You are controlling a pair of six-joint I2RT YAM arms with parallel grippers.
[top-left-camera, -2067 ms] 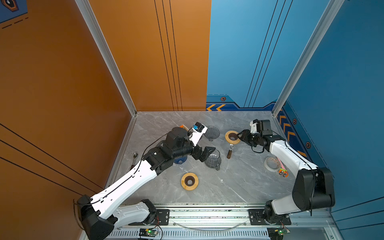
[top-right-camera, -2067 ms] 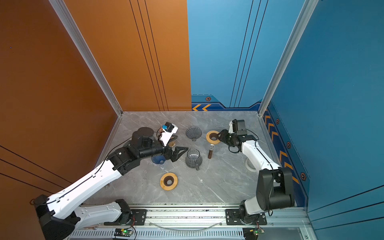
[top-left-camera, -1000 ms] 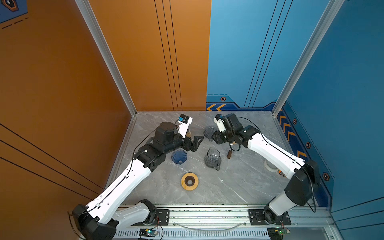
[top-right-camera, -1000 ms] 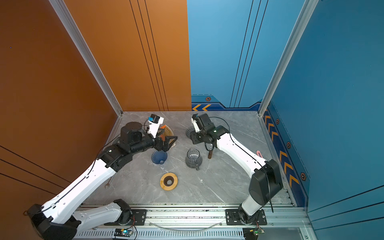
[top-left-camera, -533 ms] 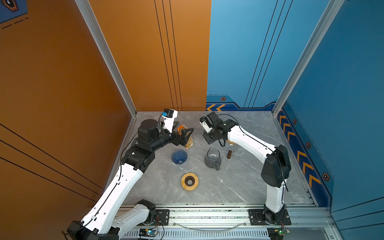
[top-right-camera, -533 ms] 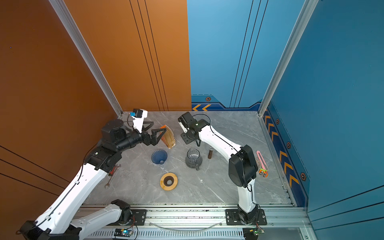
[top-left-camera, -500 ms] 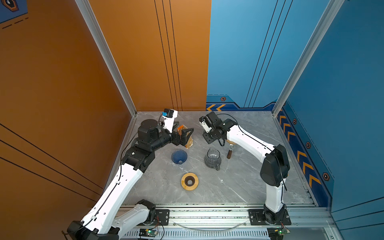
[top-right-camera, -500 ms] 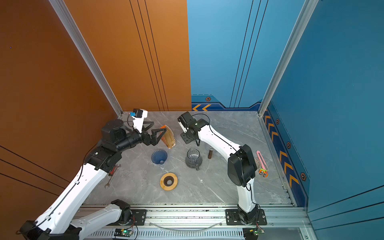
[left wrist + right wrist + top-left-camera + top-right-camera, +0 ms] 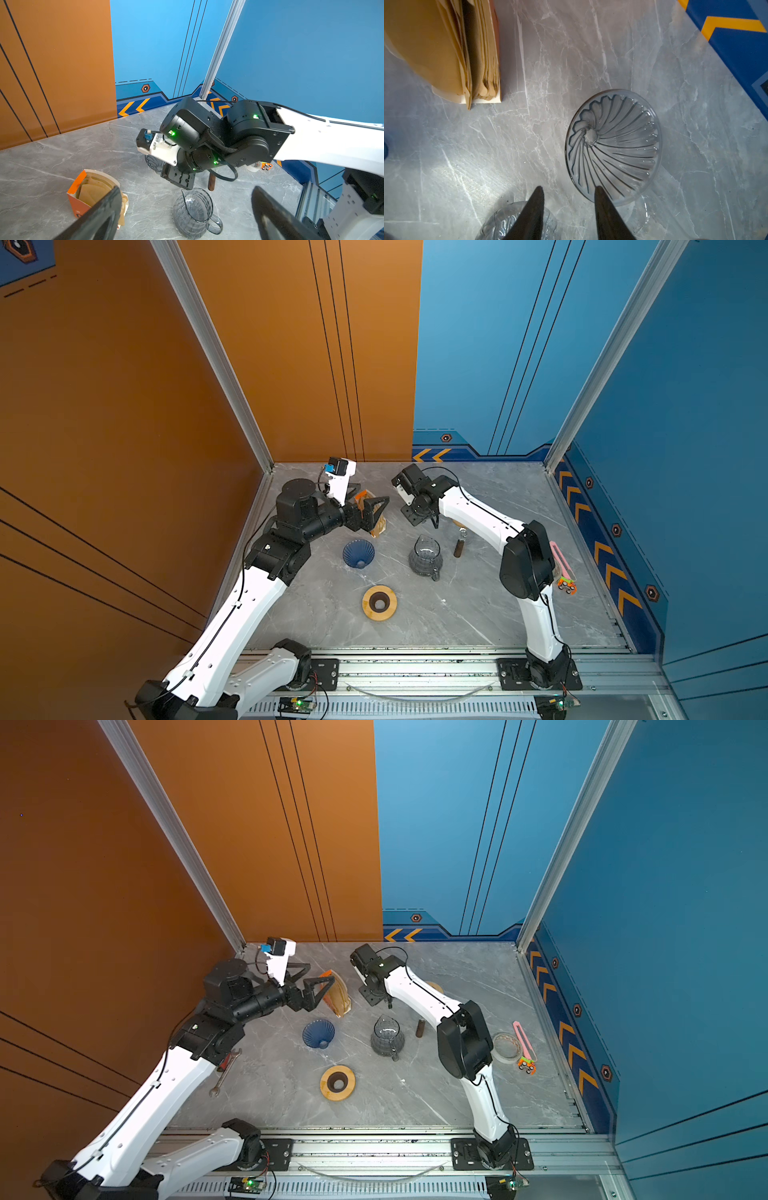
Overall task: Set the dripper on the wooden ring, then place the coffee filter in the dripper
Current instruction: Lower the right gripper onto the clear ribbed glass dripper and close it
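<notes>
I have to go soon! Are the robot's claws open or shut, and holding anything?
Left gripper: wide open, empty, held high above the table.
Right gripper: partly open, empty, over the clear dripper.

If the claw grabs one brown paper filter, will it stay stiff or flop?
Probably floppy and light: the filters look like thin paper. Several might lift together, since they sit packed tight in the box.

Robotics lab cell: orange and blue panel walls, aluminium corner posts, marble-look tabletop, two white arms bolted to a front rail.
</notes>
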